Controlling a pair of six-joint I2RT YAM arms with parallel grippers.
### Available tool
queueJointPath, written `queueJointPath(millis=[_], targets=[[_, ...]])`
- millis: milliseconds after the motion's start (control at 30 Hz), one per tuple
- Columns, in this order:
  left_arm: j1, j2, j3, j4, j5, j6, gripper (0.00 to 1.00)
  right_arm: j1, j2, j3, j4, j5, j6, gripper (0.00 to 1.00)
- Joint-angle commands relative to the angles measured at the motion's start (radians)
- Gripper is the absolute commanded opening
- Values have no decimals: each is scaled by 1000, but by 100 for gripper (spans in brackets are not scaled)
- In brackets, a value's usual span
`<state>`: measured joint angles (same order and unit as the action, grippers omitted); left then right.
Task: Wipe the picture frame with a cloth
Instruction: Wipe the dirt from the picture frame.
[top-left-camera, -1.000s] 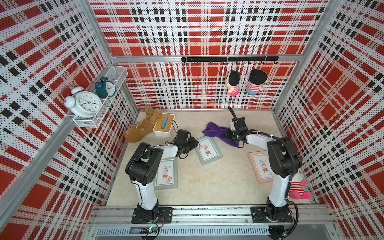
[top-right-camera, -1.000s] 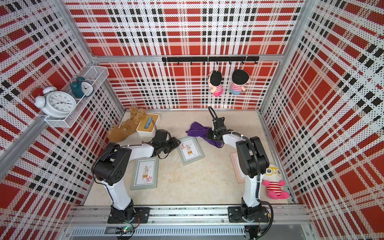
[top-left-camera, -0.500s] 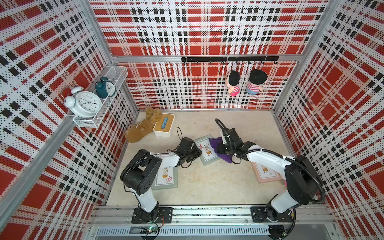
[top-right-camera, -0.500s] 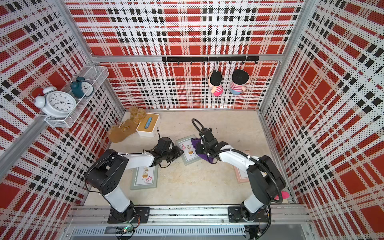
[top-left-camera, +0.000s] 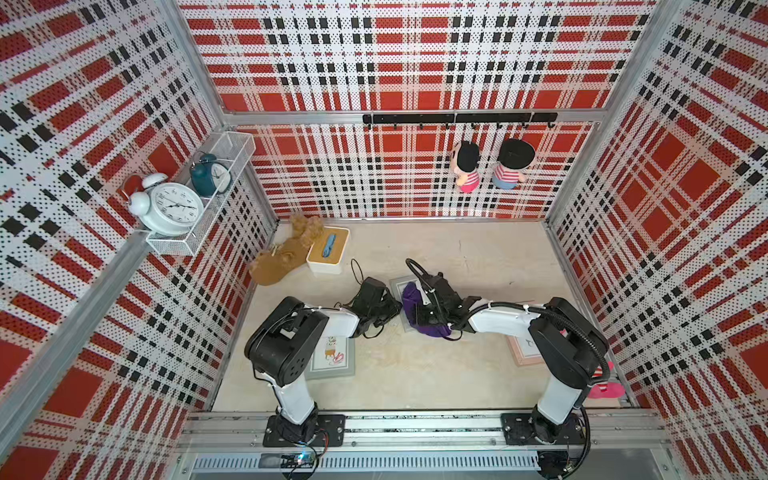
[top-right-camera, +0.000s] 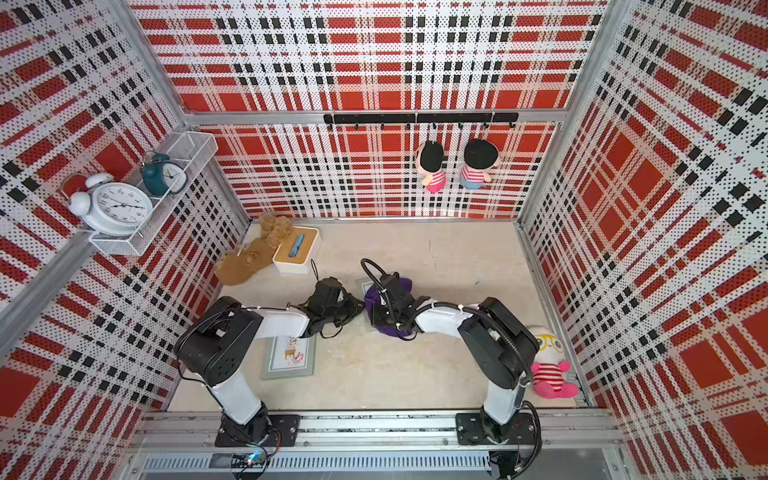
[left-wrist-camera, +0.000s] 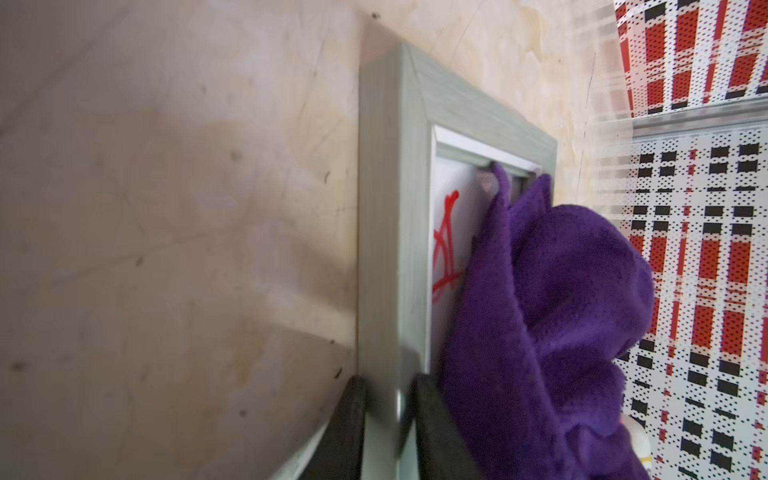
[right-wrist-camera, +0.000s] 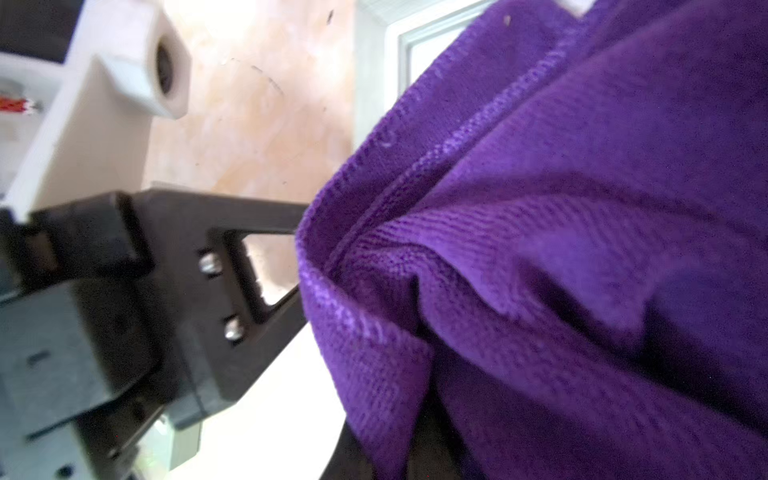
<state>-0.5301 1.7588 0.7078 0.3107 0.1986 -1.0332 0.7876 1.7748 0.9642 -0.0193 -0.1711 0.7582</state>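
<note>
Clamping picture frame (left-wrist-camera: 386, 249), wrist view only: left gripper (left-wrist-camera: 388, 401)

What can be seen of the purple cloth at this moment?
The cloth is a deep purple, fleecy fabric with a stitched edge. It is bunched into soft folds rather than spread flat. It rests on the glass of the grey-green picture frame near the middle of the table, covering most of the picture; only part of a red drawing shows beside it. The right gripper is shut on the cloth, with its fingers hidden in the folds.
</note>
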Motion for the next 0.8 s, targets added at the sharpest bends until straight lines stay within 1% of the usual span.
queueJointPath(millis=[0, 100, 167, 233, 333, 367, 400, 467, 533, 600, 667, 767], targets=[[-17, 45, -45, -55, -31, -28, 22, 54, 7, -48, 51, -73, 58, 0], [-15, 44, -61, -54, -45, -35, 21, 53, -22, -95, 16, -30, 44, 0], [-11, 42, -69, -55, -53, -35, 20, 42, -49, -122, -54, 39, 3, 0], [-6, 44, -74, -60, -59, -31, 19, 6, -83, -160, -110, 96, -34, 0], [0, 59, -77, -64, -58, -14, 18, -83, -139, -226, -110, 99, -42, 0], [2, 68, -74, -72, -59, -8, 18, -87, -148, -228, -106, 96, -44, 0], [5, 77, -73, -77, -59, 0, 18, -76, -149, -212, -110, 87, -42, 0], [6, 91, -74, -86, -67, 10, 17, -16, -126, -171, -100, 63, -27, 0], [9, 106, -80, -92, -71, 14, 17, 49, -74, -118, -74, 31, -3, 0], [10, 115, -95, -85, -73, 10, 17, 82, -32, -93, -40, 9, 22, 0], [9, 119, -110, -72, -70, 4, 17, 87, -14, -98, -9, 2, 40, 0], [10, 119, -120, -65, -69, 2, 17, 66, -33, -130, -42, 51, 32, 0]])
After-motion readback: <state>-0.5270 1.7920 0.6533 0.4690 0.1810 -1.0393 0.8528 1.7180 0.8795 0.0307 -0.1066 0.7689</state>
